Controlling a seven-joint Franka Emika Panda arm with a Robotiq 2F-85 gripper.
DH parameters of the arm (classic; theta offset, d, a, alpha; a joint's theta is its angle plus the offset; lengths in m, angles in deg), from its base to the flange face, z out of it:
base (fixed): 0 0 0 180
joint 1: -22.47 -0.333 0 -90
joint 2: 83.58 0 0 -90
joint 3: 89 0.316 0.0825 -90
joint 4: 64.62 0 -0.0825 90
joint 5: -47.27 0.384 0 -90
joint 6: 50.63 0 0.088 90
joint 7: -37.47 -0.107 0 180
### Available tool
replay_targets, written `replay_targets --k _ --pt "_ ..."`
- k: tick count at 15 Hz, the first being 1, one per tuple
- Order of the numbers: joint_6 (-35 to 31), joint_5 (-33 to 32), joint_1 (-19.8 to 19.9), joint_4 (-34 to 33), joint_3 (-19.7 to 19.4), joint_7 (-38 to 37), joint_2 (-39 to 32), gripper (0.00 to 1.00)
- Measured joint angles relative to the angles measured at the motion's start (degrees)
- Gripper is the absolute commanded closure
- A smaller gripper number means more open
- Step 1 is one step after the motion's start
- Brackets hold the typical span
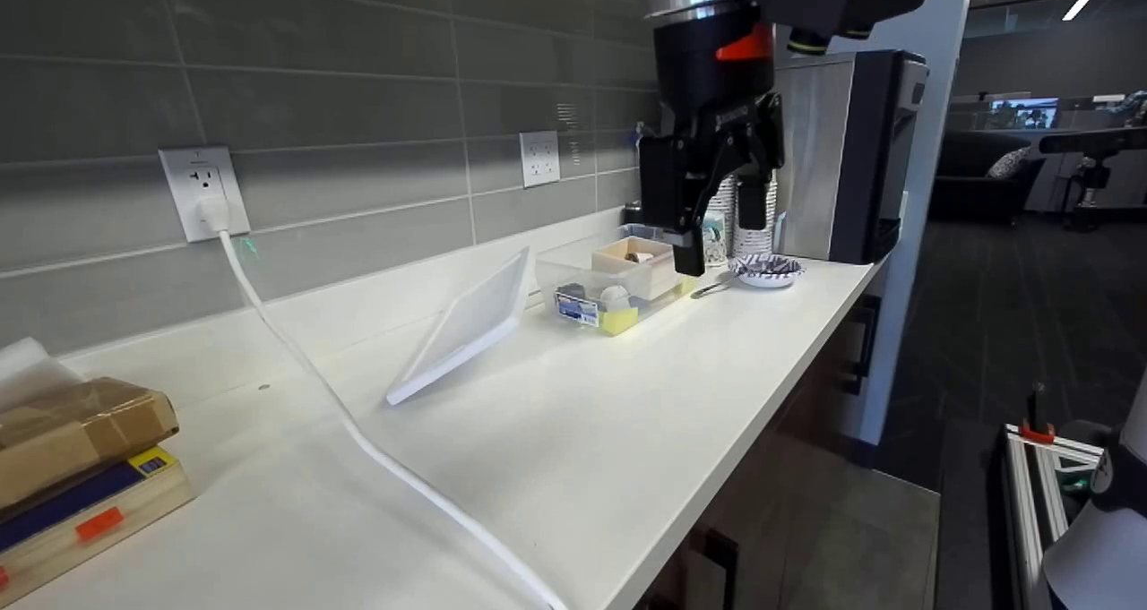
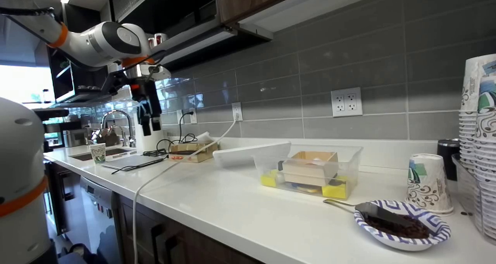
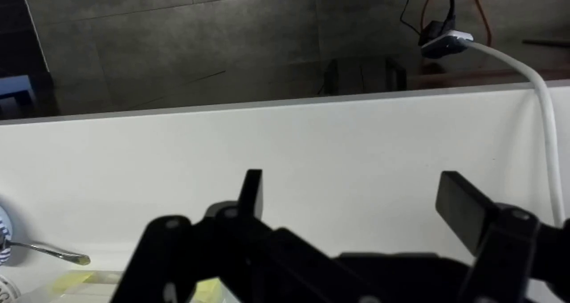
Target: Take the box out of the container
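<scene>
- Tool [image 3: 351, 185] wide apart, white desk [image 1: 573, 440] showing between its fingers [image 3: 463, 214] (wrist view makes it plain).
- In both exterior views it hangs in the air above desk level, apart from the bin.
- Tan box [image 2: 304, 173] sits inside the clear bin [image 2: 350, 171].
- White lid [image 1: 470, 332] off, tilted, just beside bin; contact unclear.
- Striped bowl [image 2: 405, 244] near bin; white cord [image 3: 547, 129] runs over desk edge.
</scene>
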Motion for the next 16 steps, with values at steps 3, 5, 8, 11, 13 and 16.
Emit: replay_targets --k 3,5,8,11,13,16 --pt "-0.36 -0.05 0.39 -0.41 -5.46 3.76 0.01 0.00" --pt "-0.94 -0.14 1.10 -0.84 -9.42 7.90 0.00 0.00" --pt "-2.74 -0.55 2.62 -1.87 -14.60 14.62 -0.50 0.00" --pt "-6.51 -3.05 4.53 -3.25 -18.09 20.31 -2.00 0.00" --pt "-9.60 -5.02 5.71 -4.27 -19.84 23.64 -3.52 0.00" --pt "-14.09 -6.70 7.16 -6.29 -22.30 27.88 -6.69 0.00"
